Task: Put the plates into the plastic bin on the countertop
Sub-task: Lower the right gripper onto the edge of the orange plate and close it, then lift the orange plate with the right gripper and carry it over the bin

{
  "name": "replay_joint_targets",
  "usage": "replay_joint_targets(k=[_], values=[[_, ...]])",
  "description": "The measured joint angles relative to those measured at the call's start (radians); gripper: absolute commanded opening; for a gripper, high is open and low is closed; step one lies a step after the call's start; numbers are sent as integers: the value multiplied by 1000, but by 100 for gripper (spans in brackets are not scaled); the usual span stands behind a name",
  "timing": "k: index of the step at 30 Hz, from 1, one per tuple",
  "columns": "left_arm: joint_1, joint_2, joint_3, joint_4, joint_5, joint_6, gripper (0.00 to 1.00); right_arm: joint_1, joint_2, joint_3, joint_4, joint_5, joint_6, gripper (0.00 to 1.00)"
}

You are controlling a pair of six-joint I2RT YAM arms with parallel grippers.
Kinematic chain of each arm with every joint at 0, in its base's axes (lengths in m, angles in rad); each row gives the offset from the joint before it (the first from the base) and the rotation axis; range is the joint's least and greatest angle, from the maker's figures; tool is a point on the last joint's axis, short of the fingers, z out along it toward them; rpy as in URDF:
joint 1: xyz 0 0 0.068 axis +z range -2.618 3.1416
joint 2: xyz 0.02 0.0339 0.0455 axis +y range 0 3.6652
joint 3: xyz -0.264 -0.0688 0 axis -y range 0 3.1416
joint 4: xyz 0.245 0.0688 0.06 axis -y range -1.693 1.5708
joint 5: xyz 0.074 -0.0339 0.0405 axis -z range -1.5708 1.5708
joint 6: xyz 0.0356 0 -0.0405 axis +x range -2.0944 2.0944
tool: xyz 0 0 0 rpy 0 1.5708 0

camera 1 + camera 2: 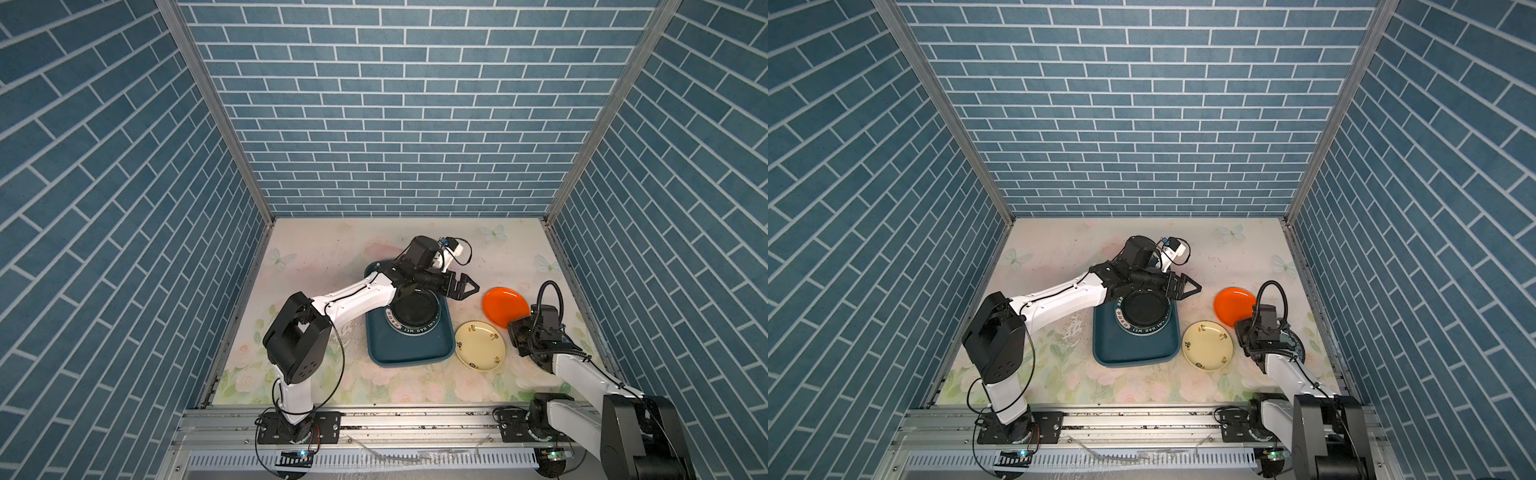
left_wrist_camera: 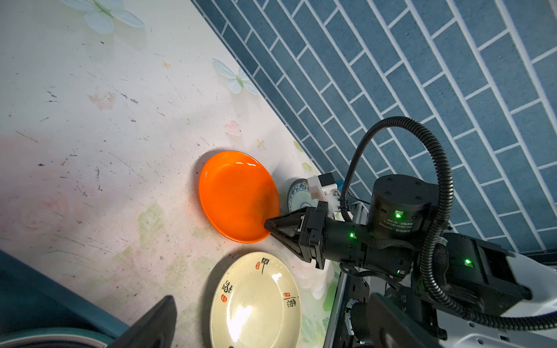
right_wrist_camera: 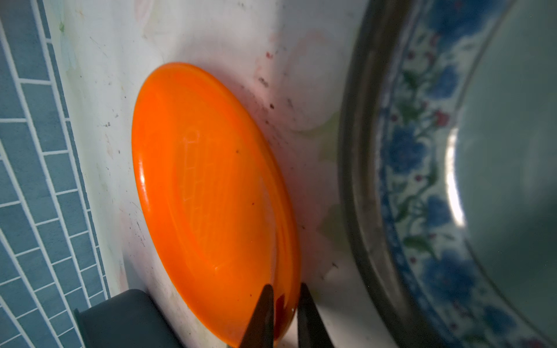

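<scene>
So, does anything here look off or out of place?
Nothing spilled or broken. The countertop is scuffed with dark marks, and a blue-patterned plate sits close to the side wall, half hidden under the right arm.

Glossy, smooth orange plate (image 2: 238,195); scuffed, matt countertop (image 2: 90,135).

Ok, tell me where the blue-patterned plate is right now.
The blue-patterned plate lies on the countertop at its right side, beside the orange plate, mostly hidden under the right arm in a top view.
</scene>
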Motion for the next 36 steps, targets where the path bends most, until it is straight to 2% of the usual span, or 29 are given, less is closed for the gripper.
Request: replay_joint_targets(k=[4,15,17,19,25,30,36], values=[[2,0,0,0,3,0,100,0,-16,0,-16,16,-1,12],[5,0,0,0,2,-4,100,0,16,4,18,22,-7,9],[5,0,0,0,2,-4,100,0,16,6,18,22,-11,5],[5,0,0,0,2,-4,100,0,14,14,17,20,-13,5],[7,0,-3,5,-2,-8,100,-1,-23,85,-77,34,-56,5],[29,-35,-84,62,-28,-42,100,-2,-63,196,-163,51,-117,5],[105,-119,-206,130,-84,-93,100,-2,-71,297,-225,51,-191,5]])
